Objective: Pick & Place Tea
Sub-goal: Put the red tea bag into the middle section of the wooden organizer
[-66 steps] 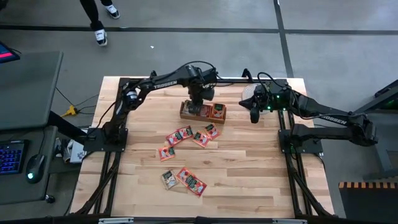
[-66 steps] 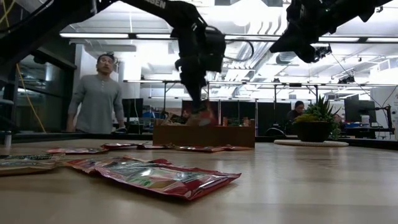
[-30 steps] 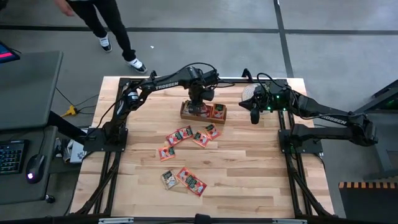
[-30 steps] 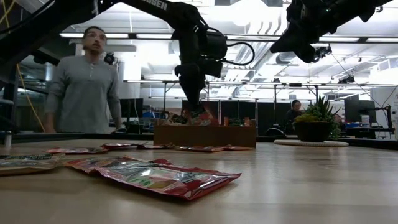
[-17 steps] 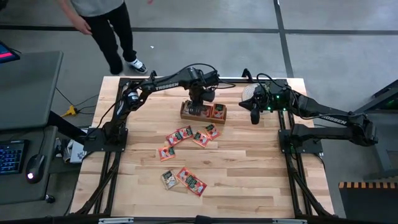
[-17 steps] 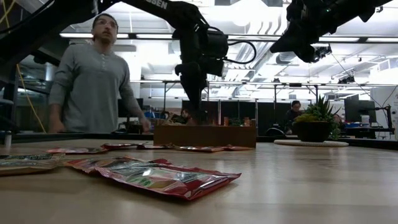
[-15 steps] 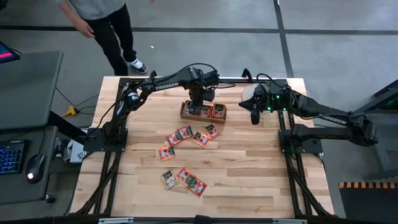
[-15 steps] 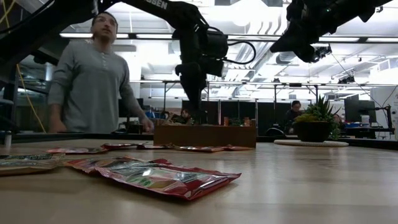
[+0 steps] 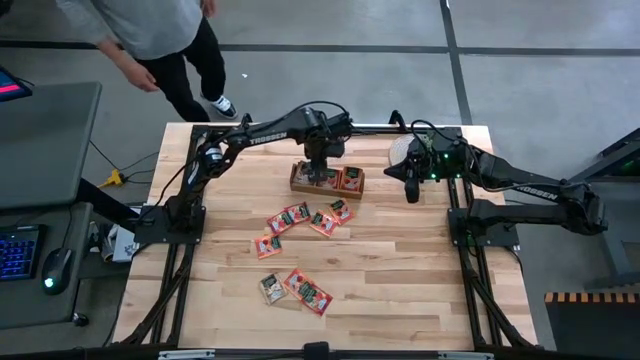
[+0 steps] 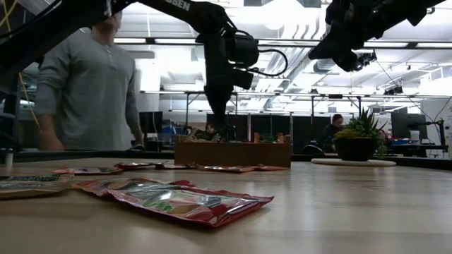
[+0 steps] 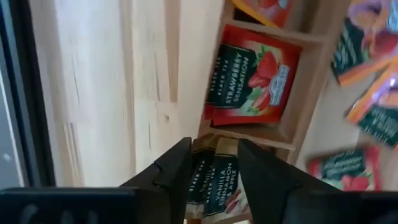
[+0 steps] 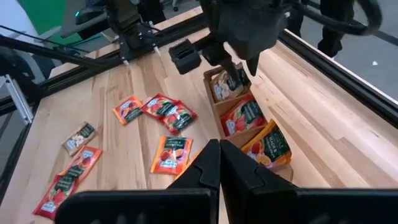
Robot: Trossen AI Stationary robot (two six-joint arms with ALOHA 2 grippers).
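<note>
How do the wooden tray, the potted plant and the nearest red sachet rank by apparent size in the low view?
1. Red sachet: it looks largest, but only because it lies closest to the camera.
2. Wooden tray.
3. Potted plant: smallest.
The tray and the plant stand far back, so the sachet's rank says nothing about true size.

The space above the wooden tray (image 9: pixel 327 180) is occupied by the left end effector (image 9: pixel 319 171), whose fingers are spread over an end compartment. Bare table (image 9: pixel 410 280) is seen on the right side. The middle is blocked by scattered tea sachets (image 9: pixel 300 217).
</note>
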